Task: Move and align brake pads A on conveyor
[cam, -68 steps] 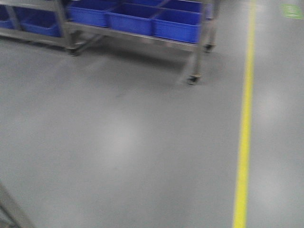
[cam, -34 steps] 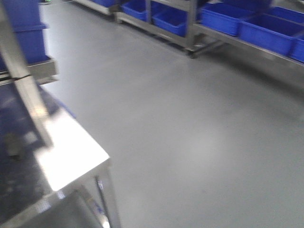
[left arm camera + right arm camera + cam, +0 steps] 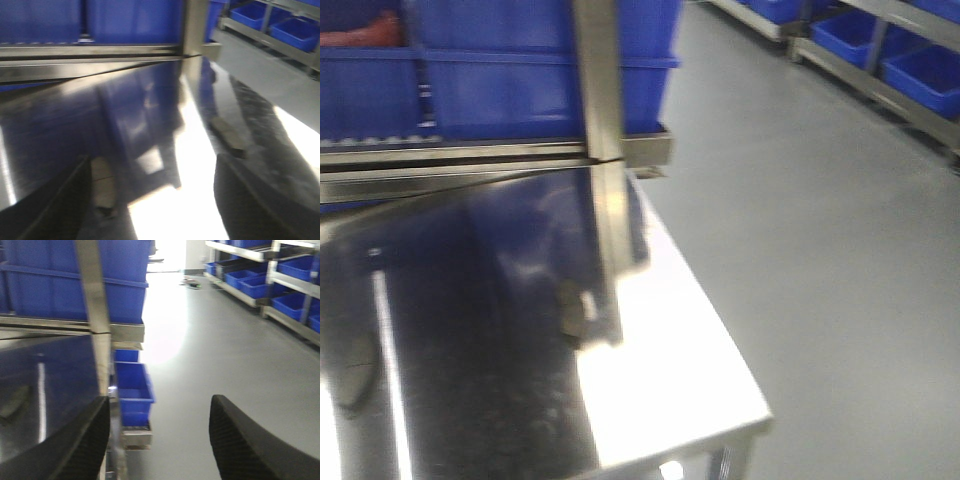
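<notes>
Two brake pads A lie on a shiny steel table (image 3: 670,370). In the front view one pad (image 3: 576,306) rests well in front of an upright steel post (image 3: 603,150), and another pad (image 3: 353,370) lies near the left edge. The left wrist view shows a pad (image 3: 103,183) close to the left finger and a pad (image 3: 227,135) farther right. My left gripper (image 3: 155,210) hangs open above the table, holding nothing. My right gripper (image 3: 160,440) is open too, over the floor just past the table's edge. The conveyor is behind the table.
Large blue bins (image 3: 520,70) stand on a rail behind the table. A small blue bin (image 3: 131,392) sits low beside the table. Racks with blue bins (image 3: 260,280) line the grey floor (image 3: 840,250) to the right.
The front view has swung left, from open floor with a yellow line and bin racks to the steel table with the pads. All frames are motion-blurred.
</notes>
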{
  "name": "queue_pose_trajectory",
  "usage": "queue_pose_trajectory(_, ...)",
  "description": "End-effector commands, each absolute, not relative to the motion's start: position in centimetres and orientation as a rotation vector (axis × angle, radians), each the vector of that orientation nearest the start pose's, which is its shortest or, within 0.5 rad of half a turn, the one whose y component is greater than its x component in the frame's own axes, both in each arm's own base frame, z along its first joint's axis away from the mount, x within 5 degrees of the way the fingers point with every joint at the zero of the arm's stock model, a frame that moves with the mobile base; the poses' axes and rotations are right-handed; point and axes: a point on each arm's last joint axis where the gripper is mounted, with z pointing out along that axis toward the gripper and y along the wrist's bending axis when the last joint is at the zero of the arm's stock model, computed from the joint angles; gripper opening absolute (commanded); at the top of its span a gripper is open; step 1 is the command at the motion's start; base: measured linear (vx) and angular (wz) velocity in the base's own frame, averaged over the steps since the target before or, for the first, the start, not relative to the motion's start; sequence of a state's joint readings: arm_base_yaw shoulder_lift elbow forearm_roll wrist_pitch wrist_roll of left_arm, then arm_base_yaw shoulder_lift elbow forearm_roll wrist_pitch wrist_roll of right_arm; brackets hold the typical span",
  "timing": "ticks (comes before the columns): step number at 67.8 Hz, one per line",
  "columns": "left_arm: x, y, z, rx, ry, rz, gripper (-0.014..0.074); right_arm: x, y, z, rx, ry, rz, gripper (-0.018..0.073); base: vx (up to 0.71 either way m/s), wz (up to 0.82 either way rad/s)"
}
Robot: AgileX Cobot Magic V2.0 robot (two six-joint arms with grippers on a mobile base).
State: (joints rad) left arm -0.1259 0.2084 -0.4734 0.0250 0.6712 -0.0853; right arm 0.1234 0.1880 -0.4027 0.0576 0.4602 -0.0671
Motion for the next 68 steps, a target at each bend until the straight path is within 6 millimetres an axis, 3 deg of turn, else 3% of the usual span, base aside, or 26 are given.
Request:
queue_pose_trajectory(1, 4.83, -0.51, 31.04, 0.044, 1.814, -0.130, 0.0502, 5.25, 0.80, 30.89, -0.138, 1.637, 0.083, 0.0415, 0.19, 0.79)
queue_pose_trajectory(35, 4.83, -0.51, 31.04, 0.044, 1.814, -0.130, 0.0502, 5.25, 0.80, 30.89, -0.138, 1.637, 0.083, 0.0415, 0.14, 0.57)
queue_pose_trajectory(68, 4.83, -0.51, 31.04, 0.044, 1.814, -0.130, 0.0502, 5.25, 0.80, 30.88, -0.138, 1.638, 0.083, 0.0415, 0.02, 0.07)
